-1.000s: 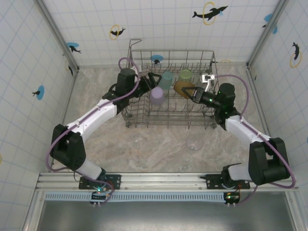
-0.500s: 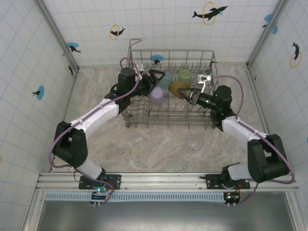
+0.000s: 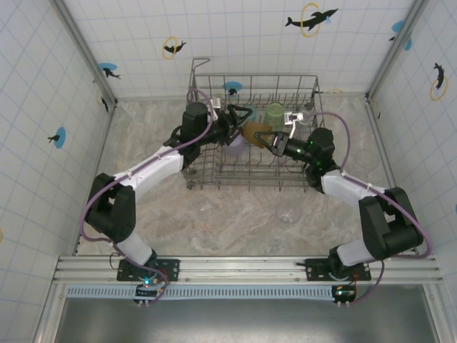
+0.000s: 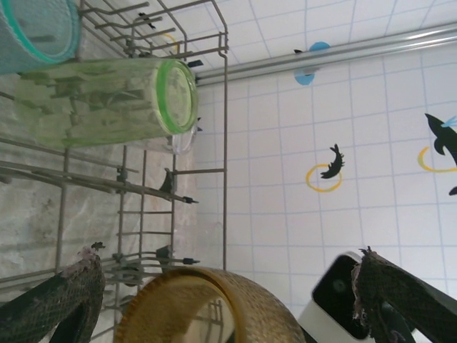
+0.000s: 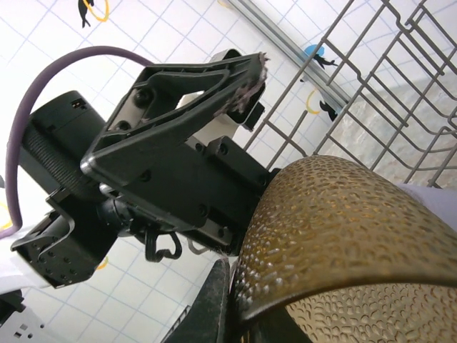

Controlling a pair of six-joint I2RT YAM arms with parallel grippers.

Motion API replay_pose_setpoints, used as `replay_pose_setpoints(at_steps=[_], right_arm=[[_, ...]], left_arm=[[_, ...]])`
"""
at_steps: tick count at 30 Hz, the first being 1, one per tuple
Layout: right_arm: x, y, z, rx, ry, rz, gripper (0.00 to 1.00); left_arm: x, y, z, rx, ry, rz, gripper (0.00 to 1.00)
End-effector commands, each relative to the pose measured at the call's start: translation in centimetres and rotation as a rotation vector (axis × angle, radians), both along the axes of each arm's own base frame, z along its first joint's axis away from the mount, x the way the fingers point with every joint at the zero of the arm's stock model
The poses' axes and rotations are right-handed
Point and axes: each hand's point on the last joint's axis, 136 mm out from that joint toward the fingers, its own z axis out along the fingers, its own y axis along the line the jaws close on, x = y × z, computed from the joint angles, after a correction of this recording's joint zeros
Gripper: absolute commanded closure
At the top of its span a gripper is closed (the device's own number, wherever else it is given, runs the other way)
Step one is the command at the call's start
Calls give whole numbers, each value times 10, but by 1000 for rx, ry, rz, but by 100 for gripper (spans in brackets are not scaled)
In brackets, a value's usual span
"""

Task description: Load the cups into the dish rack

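Wide apart, the left fingers (image 3: 235, 114) hover over the dish rack (image 3: 214, 175), straddling the amber cup (image 3: 253, 131), which the right fingers (image 3: 267, 137) pinch. A lavender cup (image 3: 232, 145) sits just below, and a clear cup (image 3: 289, 213) stands on the bench (image 3: 235, 214).

From the left wrist, the left fingers (image 4: 64, 304) flank the amber cup (image 4: 193, 311) without clearly touching it. The lime green cup (image 4: 100, 100) and teal cup (image 4: 32, 28) lie among the tines.

From the right wrist, a right finger (image 5: 214, 307) presses the amber cup (image 5: 343, 236).

The risk I see is a mistimed exchange: an off-centre squeeze or an early release could drop the cup onto the lavender one, or the two pairs of fingers could clash.
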Motion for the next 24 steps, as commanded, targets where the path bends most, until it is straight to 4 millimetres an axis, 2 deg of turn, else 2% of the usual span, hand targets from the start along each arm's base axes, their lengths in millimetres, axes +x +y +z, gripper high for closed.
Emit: replay_pose_setpoints(at_steps=[1, 10, 17, 21, 23, 24], right_arm=[[2, 4, 36, 57, -115, 3, 100], [8, 1, 54, 101, -170, -55, 100], [10, 14, 51, 105, -157, -23, 100], [9, 19, 48, 105, -147, -10, 100], [9, 22, 47, 103, -145, -4, 100], [9, 23, 48, 104, -147, 2, 99]], left_arm=[[-7, -8, 5, -47, 12, -34, 9], [-17, -7, 10, -81, 22, -45, 15], [-21, -6, 18, -103, 11, -49, 27], [-24, -7, 19, -109, 6, -62, 41], [-24, -6, 17, -108, 8, -63, 56], [-25, -6, 17, -108, 7, -64, 68]])
